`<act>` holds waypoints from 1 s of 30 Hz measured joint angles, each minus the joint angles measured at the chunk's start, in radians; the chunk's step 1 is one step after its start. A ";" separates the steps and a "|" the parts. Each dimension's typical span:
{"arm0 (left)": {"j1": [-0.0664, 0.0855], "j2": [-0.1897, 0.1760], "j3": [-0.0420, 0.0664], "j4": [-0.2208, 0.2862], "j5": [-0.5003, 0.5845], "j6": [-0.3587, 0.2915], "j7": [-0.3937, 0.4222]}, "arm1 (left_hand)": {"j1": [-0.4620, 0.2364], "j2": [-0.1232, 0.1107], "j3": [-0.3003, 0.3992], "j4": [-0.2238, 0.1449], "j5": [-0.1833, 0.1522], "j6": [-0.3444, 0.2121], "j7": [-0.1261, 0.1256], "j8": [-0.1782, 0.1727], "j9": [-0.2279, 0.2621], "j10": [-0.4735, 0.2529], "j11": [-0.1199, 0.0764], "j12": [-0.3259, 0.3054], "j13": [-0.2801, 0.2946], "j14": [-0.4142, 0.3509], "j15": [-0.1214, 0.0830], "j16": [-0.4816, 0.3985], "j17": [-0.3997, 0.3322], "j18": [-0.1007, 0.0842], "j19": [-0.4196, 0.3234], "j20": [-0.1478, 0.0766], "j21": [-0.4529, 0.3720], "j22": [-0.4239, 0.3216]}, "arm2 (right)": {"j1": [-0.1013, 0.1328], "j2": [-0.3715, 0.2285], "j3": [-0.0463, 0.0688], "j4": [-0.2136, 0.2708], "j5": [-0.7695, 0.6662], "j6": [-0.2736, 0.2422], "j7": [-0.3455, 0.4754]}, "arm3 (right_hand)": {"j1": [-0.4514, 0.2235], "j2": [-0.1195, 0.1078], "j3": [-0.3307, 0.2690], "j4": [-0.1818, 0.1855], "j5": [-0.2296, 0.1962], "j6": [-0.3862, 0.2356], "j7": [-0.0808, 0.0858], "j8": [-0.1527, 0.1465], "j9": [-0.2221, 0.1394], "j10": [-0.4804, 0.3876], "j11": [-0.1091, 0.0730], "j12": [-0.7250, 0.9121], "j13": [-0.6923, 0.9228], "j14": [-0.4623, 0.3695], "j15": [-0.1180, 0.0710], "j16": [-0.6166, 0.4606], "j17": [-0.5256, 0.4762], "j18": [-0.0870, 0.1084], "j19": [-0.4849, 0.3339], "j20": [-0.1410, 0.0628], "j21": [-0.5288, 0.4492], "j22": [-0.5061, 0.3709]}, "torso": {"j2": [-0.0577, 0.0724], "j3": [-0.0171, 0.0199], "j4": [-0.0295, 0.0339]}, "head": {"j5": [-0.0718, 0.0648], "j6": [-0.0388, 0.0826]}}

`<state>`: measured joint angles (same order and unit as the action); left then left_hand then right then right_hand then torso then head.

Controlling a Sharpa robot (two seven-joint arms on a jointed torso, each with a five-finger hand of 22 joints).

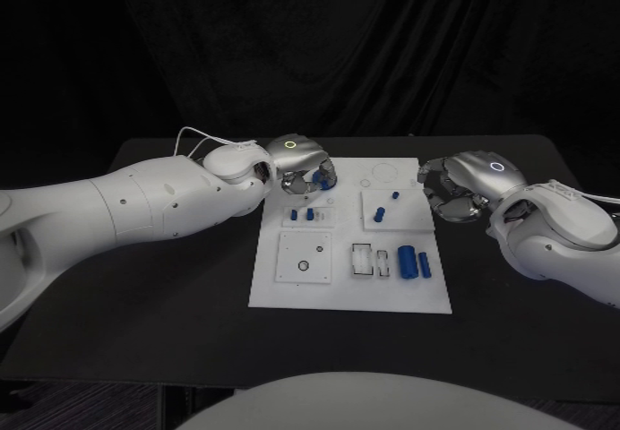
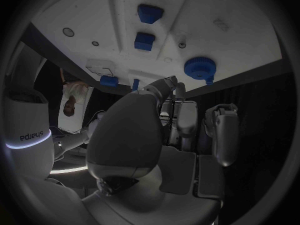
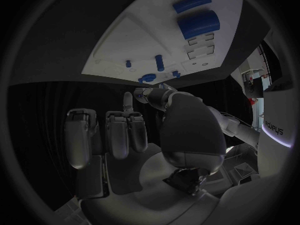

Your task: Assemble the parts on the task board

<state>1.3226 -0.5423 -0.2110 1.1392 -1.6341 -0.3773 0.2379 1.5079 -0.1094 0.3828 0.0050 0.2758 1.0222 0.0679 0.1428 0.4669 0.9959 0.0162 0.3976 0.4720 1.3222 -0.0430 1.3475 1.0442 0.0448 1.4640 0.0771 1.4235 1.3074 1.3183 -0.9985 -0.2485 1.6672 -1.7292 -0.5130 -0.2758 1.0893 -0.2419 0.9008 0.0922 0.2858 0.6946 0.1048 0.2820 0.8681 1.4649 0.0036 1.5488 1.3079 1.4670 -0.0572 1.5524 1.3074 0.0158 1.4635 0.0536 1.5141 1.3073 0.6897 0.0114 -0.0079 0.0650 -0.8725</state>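
- The white task board [image 1: 348, 235] lay flat in the middle of the black table [image 1: 155, 305], between the two arms.
- The left hand [image 1: 303, 167] hovered over the board's far left corner, its fingers [image 2: 187, 117] curled and closed on a blue part.
- The right hand [image 1: 455, 186] was at the board's far right edge, fingers [image 3: 119, 132] curled in and nearly closed, gripping nothing.
- The round blue part [image 2: 200, 67] with a small tab was held in the left hand, seen clearly from the left wrist.
- Two small blue block parts [image 1: 304, 214] stood close together in the left middle section of the board.
- A slim blue peg [image 1: 380, 213] stood in the right middle section, with a tiny blue part [image 1: 395, 191] just beyond it.
- A larger blue cylinder [image 1: 406, 261] lay in the near right section, with a thinner blue cylinder [image 1: 424, 263] beside it towards the board's right edge.
- Two pale rectangular slots [image 1: 371, 260] were just left of the larger cylinder.
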 measured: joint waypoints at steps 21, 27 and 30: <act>0.003 -0.078 -0.002 0.034 0.000 0.030 -0.025 | 0.000 0.000 0.003 -0.003 0.001 0.000 0.000 -0.023 -0.005 0.007 0.003 -0.035 -0.016 0.009 0.002 0.000 -0.005 0.000 0.000 0.000 0.008 0.000 | 0.000 -0.010 0.000 -0.001 0.000 0.007 0.001 | 0.000 0.000 0.000 0.000 0.000 0.000 0.000 0.000 -0.001 0.000 0.000 0.000 0.000 0.000 0.000 0.000 0.000 0.000 0.000 0.000 0.000 0.001 | -0.003 0.0002 0.0108 | -0.005 0.000; -0.006 -0.071 -0.002 0.025 0.000 0.041 -0.029 | 0.000 0.000 0.003 -0.003 0.001 0.000 0.000 -0.023 -0.005 0.007 0.004 -0.035 -0.016 0.009 0.002 0.000 -0.007 0.000 0.000 0.000 0.008 0.000 | -0.001 -0.010 0.000 -0.001 0.000 0.008 0.001 | 0.000 0.000 0.000 0.000 0.000 0.000 0.000 0.000 -0.002 0.000 0.000 0.000 0.000 0.000 0.000 0.000 0.000 0.000 0.000 0.000 0.000 0.001 | -0.003 0.0001 0.0135 | -0.008 0.000; -0.010 -0.068 -0.002 0.021 0.000 0.045 -0.030 | 0.000 0.000 0.003 -0.003 0.000 -0.002 0.002 -0.027 -0.005 0.007 0.004 -0.039 -0.016 0.009 0.002 0.000 -0.009 0.000 0.000 0.000 0.008 0.000 | -0.001 -0.010 0.000 -0.002 0.000 0.009 0.001 | 0.000 0.000 0.000 0.000 0.000 0.000 0.000 0.000 -0.002 0.000 0.000 0.000 0.000 0.000 0.000 0.000 0.000 0.000 0.000 0.000 0.000 0.001 | -0.003 -0.0006 0.0132 | -0.007 0.000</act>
<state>1.3125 -0.6100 -0.2128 1.1602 -1.6342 -0.3325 0.2076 1.5077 -0.1097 0.3853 0.0025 0.2763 1.0199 0.0701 0.1160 0.4617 1.0025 0.0197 0.3590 0.4559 1.3313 -0.0410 1.3475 1.0350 0.0453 1.4639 0.0770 1.4315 1.3073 1.3176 -1.0088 -0.2485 1.6653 -1.7292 -0.5039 -0.2749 1.0893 -0.2419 0.9008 0.0922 0.2858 0.6946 0.1048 0.2820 0.8657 1.4649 0.0036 1.5488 1.3077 1.4670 -0.0571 1.5525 1.3073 0.0158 1.4635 0.0536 1.5141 1.3078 0.6871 0.0108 0.0054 0.0582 -0.8725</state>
